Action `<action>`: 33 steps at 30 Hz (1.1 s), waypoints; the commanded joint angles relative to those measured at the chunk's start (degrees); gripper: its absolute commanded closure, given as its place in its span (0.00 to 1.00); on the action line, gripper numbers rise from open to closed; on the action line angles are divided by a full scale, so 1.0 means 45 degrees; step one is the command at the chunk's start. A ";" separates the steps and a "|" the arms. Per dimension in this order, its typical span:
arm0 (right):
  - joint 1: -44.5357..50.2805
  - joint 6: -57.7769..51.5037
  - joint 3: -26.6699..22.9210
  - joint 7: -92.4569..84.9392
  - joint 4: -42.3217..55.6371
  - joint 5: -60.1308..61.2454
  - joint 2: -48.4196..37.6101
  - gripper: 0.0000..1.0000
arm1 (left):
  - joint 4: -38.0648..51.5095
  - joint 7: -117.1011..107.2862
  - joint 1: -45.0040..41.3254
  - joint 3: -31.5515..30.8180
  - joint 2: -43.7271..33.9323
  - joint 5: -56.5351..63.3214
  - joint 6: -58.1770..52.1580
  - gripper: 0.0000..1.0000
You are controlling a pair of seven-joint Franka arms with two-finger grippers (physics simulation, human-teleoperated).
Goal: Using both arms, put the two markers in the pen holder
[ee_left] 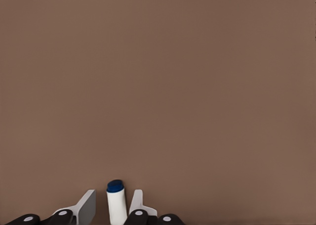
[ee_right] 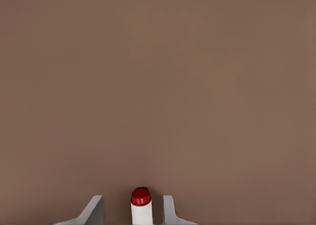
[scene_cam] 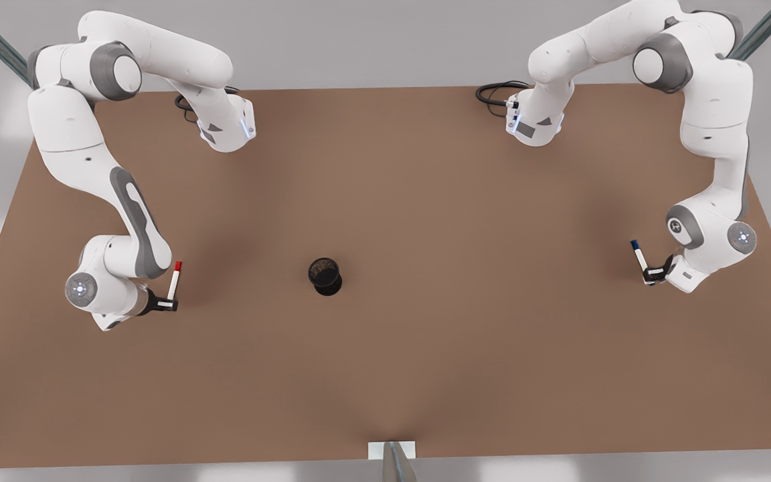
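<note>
Both slim white barrels are between open fingers but neither is delivered: the blue-capped marker is between the fingers of the left gripper at the front view's right, the red-capped marker between those of the right gripper opposite, well apart from the black mesh pen holder between them on the matte brown table.

Red marker in right gripper, blue marker in left gripper, neither pinched yet. Black pen holder upright btwn grippers, well apart.
</note>
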 commanded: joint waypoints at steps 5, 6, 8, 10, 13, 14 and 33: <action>-0.0007 0.0196 0.0003 0.0854 -0.0016 -0.0147 0.0088 0.50 | 0.0031 0.1528 -0.0005 0.0000 0.0044 0.0010 0.0078 0.59; -0.0007 0.0157 0.0003 0.0854 -0.0016 -0.0147 0.0088 0.54 | 0.0031 0.1528 -0.0005 0.0000 0.0044 0.0010 0.0078 0.60; -0.0026 0.0157 0.0003 0.0854 -0.0054 -0.0147 0.0108 0.57 | 0.0031 0.1528 -0.0025 0.0000 0.0044 0.0010 0.0078 0.61; -0.0046 0.0176 0.0003 0.0854 -0.0074 -0.0147 0.0108 0.61 | 0.0031 0.1528 -0.0025 0.0000 0.0044 0.0010 0.0078 0.61; -0.0066 0.0196 0.0003 0.0854 -0.0113 -0.0147 0.0128 0.62 | 0.0050 0.1528 -0.0025 0.0000 0.0142 0.0010 0.0176 0.61; -0.0066 0.0196 0.0003 0.0854 -0.0133 -0.0147 0.0147 0.62 | 0.0050 0.1528 -0.0025 0.0000 0.0142 0.0010 0.0176 0.61; -0.0124 -0.0566 0.4514 0.1283 0.1996 -0.0128 -0.2743 0.79 | 0.0284 0.1118 -0.0103 -0.0722 -0.0718 -0.0127 -0.0331 0.79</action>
